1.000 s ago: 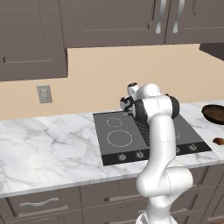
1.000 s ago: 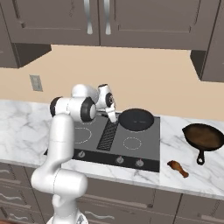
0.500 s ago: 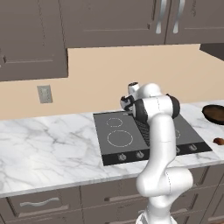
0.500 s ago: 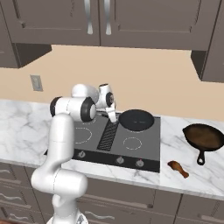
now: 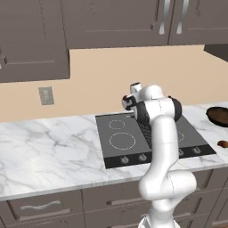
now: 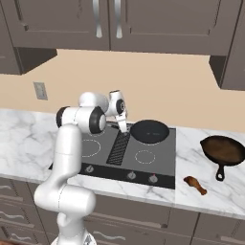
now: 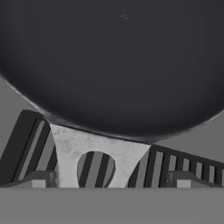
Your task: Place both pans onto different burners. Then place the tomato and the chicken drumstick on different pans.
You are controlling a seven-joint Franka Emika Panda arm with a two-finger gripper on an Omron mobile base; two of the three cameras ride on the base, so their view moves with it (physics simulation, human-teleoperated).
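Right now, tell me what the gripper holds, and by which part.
Nothing. The gripper stands open, its fingers either side of the black skillet's silver handle without closing on it.

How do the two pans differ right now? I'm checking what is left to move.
The black skillet sits on the cooktop, over a rear burner; the brown pan rests on the marble counter to the cooktop's right. The skillet is flat and matte; the brown pan is deeper and glossy. The skillet's silver handle lies between the open gripper's tips; the brown pan's handle points toward the counter's front edge, a chicken drumstick near it. Both are round and empty.
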